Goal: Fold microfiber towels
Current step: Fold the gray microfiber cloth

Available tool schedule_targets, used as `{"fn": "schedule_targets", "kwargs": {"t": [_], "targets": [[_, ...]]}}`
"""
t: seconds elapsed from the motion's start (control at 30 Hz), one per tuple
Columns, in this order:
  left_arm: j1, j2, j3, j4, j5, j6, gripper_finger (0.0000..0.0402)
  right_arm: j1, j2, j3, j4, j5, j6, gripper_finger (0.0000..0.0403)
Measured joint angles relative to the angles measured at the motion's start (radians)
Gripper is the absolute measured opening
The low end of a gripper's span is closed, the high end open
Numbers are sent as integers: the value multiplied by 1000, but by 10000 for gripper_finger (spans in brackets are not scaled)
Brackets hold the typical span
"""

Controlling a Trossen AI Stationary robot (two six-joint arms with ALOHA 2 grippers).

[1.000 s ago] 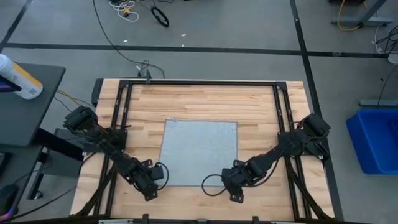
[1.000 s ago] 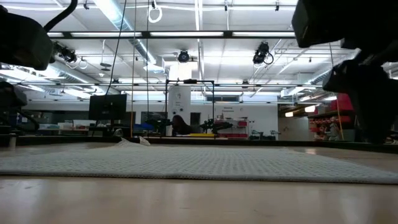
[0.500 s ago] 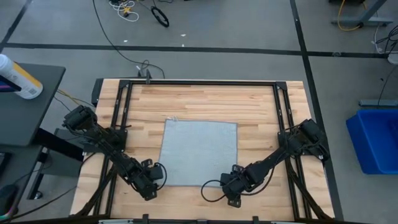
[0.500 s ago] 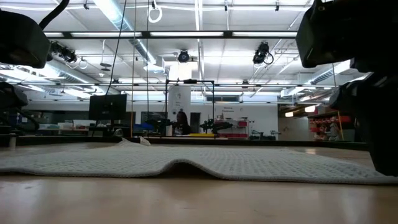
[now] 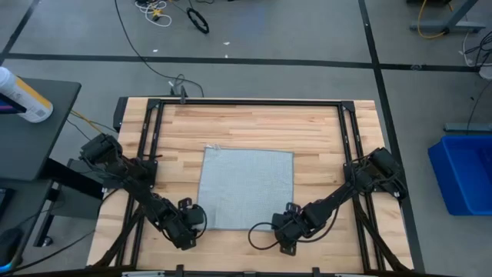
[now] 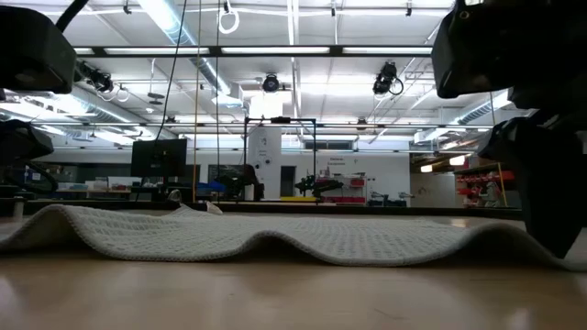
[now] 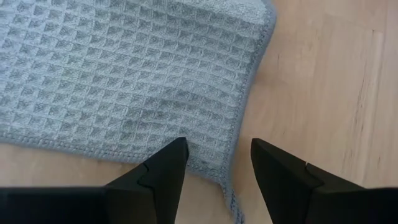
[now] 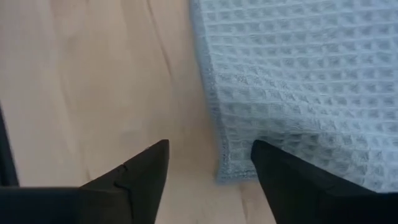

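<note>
Butcher-block planks make up the table (image 5: 246, 127), which sits in a black frame on a grey concrete floor crossed by dark tape lines and loose cables. Off its right side stands a blue bin (image 5: 469, 171); what it holds cannot be made out. A dark side table (image 5: 31, 131) off the left side carries a white bottle with a yellow band (image 5: 21, 95). At the middle of the wooden table lies the microfiber towel (image 5: 247, 188), a pale grey-blue square with a waffle weave, a thin stitched hem and a small white tag at its far left corner. Seen from table height, its near edge is rippled, rising in low humps rather than lying flat. The left gripper (image 7: 214, 163) is down at the towel's near left corner, fingers spread, the hem between them. The right gripper (image 8: 208, 163) is at the near right corner, fingers also apart, with that corner between them.
</note>
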Motion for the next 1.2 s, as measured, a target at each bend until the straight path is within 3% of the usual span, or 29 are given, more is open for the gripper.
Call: {"fn": "schedule_targets", "kwargs": {"t": [0.1,0.23,0.33,0.4,0.6,0.83,0.93,1.2], "targets": [[0,0,0,-3,1,1,186,0,1,-1,-11,11,-2,201],[-1,1,0,-9,-15,-4,170,-1,1,-1,-26,30,-8,119],[-1,1,-1,-15,-23,-5,145,1,1,-2,-33,34,-28,43],[-1,1,-1,-21,-27,-1,120,1,1,-2,-33,26,-40,13],[1,0,7,-43,-11,1,15,4,1,0,-59,18,0,6],[-3,11,146,-283,23,53,6,38,10,92,-233,49,2,3],[-4,11,202,-422,-15,33,6,60,7,145,-302,105,35,2],[-15,-53,267,-522,-114,-30,6,111,5,192,-415,186,114,1]]}}
